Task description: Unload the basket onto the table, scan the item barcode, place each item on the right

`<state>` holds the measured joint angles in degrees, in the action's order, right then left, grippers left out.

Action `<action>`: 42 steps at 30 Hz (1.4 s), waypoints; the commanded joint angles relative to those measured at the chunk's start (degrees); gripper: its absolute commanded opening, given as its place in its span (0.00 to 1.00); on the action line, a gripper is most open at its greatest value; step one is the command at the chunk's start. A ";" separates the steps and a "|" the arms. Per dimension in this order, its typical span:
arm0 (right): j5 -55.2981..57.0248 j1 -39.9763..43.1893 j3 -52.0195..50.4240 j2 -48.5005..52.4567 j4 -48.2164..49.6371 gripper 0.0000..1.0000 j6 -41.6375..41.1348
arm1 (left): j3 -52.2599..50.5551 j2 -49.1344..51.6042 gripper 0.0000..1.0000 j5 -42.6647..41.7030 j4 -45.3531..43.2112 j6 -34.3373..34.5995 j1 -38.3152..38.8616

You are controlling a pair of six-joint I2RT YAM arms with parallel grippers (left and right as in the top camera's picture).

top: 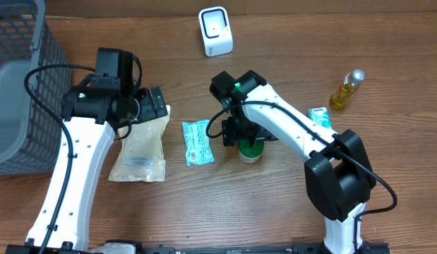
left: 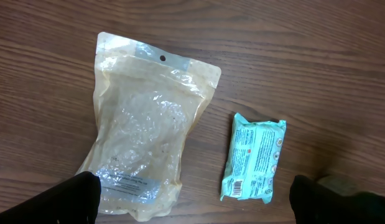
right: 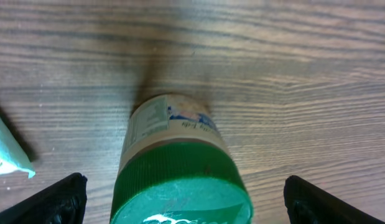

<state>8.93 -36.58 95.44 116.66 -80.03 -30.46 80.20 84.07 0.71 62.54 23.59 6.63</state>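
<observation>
A jar with a green lid (right: 180,186) and a pale label stands upright on the wooden table (top: 250,149). My right gripper (right: 186,208) is just above it, open, one finger on each side of the lid with a gap to both. A white barcode scanner (top: 215,31) stands at the back of the table. My left gripper (left: 192,205) hangs open above a clear pouch of pale grains (left: 142,130) and holds nothing. Beside the pouch lies a teal packet (left: 253,158) with its barcode facing up. In the overhead view the left gripper (top: 151,106) is over the pouch's top edge.
A grey mesh basket (top: 20,85) fills the left edge of the table. A small bottle of yellow oil (top: 347,89) stands at the right. A second small teal packet (top: 319,117) lies near it.
</observation>
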 commanded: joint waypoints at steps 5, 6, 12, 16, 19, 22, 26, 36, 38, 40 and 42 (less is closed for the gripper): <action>6.73 -0.11 -0.22 -8.26 0.31 1.00 -4.33 | 0.44 -0.07 1.00 0.35 0.00 -0.46 -0.24; 6.97 -0.11 -0.22 -8.50 0.35 1.00 -4.33 | 0.44 -0.07 1.00 0.35 0.00 -0.46 -0.24; 7.17 -0.11 -0.26 -8.61 0.68 1.00 -4.52 | 0.44 -0.07 1.00 0.35 0.00 -0.46 -0.24; 7.13 -0.11 -0.31 -8.63 1.53 1.00 -4.50 | 0.44 -0.07 1.00 0.35 0.00 -0.46 -0.24; 7.13 -0.04 -1.16 -8.63 2.47 1.00 -4.48 | 0.44 -0.07 1.00 0.35 0.00 -0.46 -0.24; 7.10 -0.07 -2.08 -8.63 3.80 1.00 -4.44 | 0.44 -0.07 1.00 0.35 0.00 -0.46 -0.24; 5.92 -0.04 -2.25 -8.55 4.09 1.00 -4.42 | 0.44 -0.07 1.00 0.35 0.00 -0.46 -0.24; 3.37 -0.04 -6.80 -8.44 6.40 1.00 -3.58 | 0.44 -0.07 1.00 0.35 0.00 -0.46 -0.24; 3.37 -0.07 -8.00 -8.39 7.69 1.00 -3.58 | 0.44 -0.07 1.00 0.35 0.00 -0.46 -0.24; 2.91 -0.07 -9.51 -8.39 9.57 1.00 -3.58 | 0.44 -0.07 0.99 0.35 0.00 -0.46 -0.24; 1.36 -0.04 -10.86 -8.33 11.21 1.00 -3.58 | 0.44 -0.07 1.00 0.35 0.00 -0.46 -0.24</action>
<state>11.97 -36.58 86.13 109.08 -70.06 -34.24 80.20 84.07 0.71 62.54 23.59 6.63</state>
